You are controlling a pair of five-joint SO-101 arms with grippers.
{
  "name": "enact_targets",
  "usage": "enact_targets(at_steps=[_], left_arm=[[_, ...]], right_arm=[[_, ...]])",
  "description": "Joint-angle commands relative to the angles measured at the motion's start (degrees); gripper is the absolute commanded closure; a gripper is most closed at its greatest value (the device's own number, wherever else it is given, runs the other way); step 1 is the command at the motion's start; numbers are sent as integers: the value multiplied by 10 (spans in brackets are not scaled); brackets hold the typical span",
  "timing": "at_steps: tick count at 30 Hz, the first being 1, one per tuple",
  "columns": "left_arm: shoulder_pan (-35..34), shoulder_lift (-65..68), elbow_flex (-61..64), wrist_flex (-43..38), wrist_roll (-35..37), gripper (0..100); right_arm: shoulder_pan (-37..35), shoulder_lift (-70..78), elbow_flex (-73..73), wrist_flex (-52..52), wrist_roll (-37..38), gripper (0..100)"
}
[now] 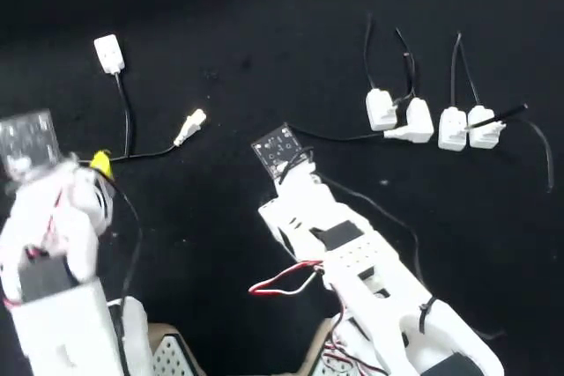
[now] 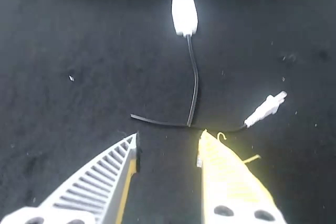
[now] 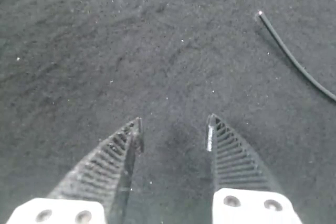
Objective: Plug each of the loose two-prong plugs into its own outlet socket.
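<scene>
High view: black cloth-covered table. At the far left lies a small white rectangular outlet socket on its own, with a thin black cable running off it toward the near side. A loose white two-prong plug lies flat on the cloth, apart from that socket, between the white left arm and the white right arm. At the far right is a row of four white plug-and-socket blocks, touching in pairs. Can't tell whether any pair is fully seated. Left wrist view: left pincer is spread apart, one pale grey ribbed finger and one yellow finger, only cloth between them. The cable crosses just past the tips, close to the yellow one. The plug lies on the yellow finger's side, beyond its tip and not touching. The socket is farther out, roughly straight ahead. Right wrist view: right pincer is also spread, two dark ribbed fingers with bare cloth in the gap. A loose black cable end lies beyond one finger, apart from it.
</scene>
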Motion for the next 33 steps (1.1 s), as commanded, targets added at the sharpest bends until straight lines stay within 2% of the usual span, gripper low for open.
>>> enact_targets(at_steps=[1, 7, 19, 27, 33], left_arm=[[0, 140, -102, 2, -9, 805], [0, 298, -193, 2, -9, 805], [0, 505, -410, -4, -6, 804], [7, 704, -575, -60, -4, 804], [25, 853, -726, -61, 87, 803]], right_arm=[[10, -17, -3, -30, 2, 818], [10, -16, 0, -40, 2, 818], [10, -16, 4, -41, 2, 818], [10, -16, 7, -42, 2, 818], [10, -16, 7, -42, 2, 818]])
